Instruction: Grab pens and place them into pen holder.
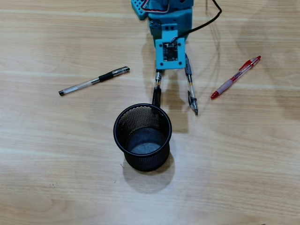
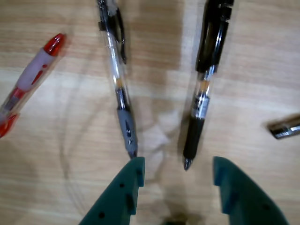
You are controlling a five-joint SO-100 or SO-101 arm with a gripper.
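Observation:
The black mesh pen holder stands upright, with no pens in it. Two pens lie side by side below the arm's blue wrist. One pen has a black sleeve and, seen from above, reaches the holder's rim. The other has a clear barrel. A third clear pen lies at the left of the overhead view. The red pen lies at the right of that view. My gripper hangs open above the table with nothing between its fingers. The black-sleeved pen's tip points into the gap.
The wooden table top carries everything. A black cable runs off from the arm at the top of the overhead view. The metallic end of another pen pokes in at the right edge of the wrist view.

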